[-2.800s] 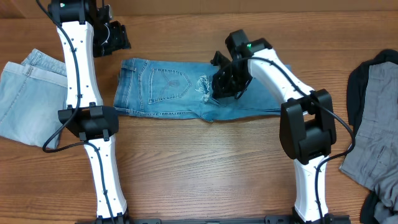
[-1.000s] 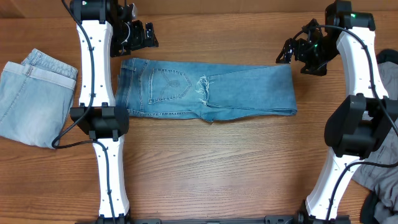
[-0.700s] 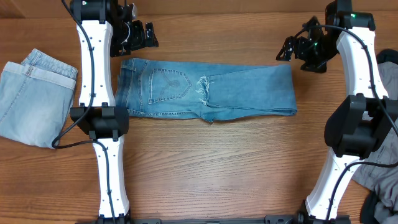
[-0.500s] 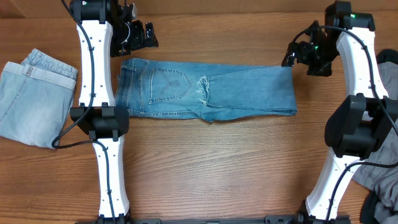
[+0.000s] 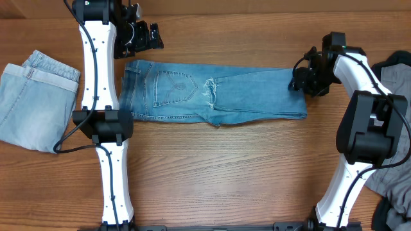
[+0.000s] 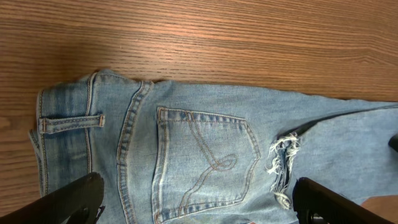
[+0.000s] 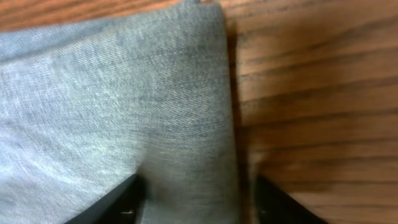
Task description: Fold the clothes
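Denim, mid-blue: the jeans [image 5: 212, 93] lie flat across the middle of the wooden table [image 5: 225, 173] as one long band, waistband to the left and doubled end to the right. The stitched back pocket [image 6: 205, 162] faces up, with a frayed tear [image 6: 280, 165] beside it. The cloth is smooth. The right gripper [image 5: 300, 78] sits low at the doubled end, its fingers apart and straddling the edge near the far corner, which I judge is placed to pinch it for the next fold. Farther back, the left gripper [image 5: 151, 37] hangs over the waistband corner, jaws wide apart and holding nothing. Pale-wash jeans [image 5: 32, 96] lie folded at left, and a grey and black heap [image 5: 392, 128] lies at right.
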Motion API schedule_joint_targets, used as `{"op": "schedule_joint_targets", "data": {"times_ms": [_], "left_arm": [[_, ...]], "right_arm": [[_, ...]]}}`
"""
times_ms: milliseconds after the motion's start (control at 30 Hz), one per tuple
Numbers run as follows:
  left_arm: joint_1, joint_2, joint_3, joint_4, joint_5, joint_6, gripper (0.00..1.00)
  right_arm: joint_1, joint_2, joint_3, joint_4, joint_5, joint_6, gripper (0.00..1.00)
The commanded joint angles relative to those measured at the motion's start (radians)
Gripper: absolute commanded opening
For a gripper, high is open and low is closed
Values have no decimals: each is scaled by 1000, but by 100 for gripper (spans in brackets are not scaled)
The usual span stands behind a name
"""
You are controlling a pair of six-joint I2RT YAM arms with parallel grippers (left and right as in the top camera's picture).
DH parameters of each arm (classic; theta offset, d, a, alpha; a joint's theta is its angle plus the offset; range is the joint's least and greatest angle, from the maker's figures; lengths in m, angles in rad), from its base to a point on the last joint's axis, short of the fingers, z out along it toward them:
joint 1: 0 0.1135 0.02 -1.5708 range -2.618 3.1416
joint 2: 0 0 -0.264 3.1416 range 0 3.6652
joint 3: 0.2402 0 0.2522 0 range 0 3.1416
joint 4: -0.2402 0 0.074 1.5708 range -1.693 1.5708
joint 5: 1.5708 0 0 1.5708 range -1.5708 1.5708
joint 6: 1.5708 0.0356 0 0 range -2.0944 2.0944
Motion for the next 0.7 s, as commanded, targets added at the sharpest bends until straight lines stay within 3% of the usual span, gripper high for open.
{"op": "schedule_joint_targets", "data": {"times_ms": [0,33,100,500,600,667], "left_arm": [[3,-1,18,-2,-3,-2,100],[3,-1,18,-2,-3,-2,100],[3,-1,18,-2,-3,-2,100],[5,-1,18,40,1,-3,100],[5,2,-10,-3,-129,127,100],[5,2,-63,-3,-153,130,100]], "right_arm": [[-4,1,-52,24,2,1,31],[-4,0,-52,24,2,1,18],[-11,0,-48,29,13,1,4],[-67,0,-48,77,107,61,4],[-82,0,-48,97,125,66,4],[-113,0,-44,101,122,73,4]]}}
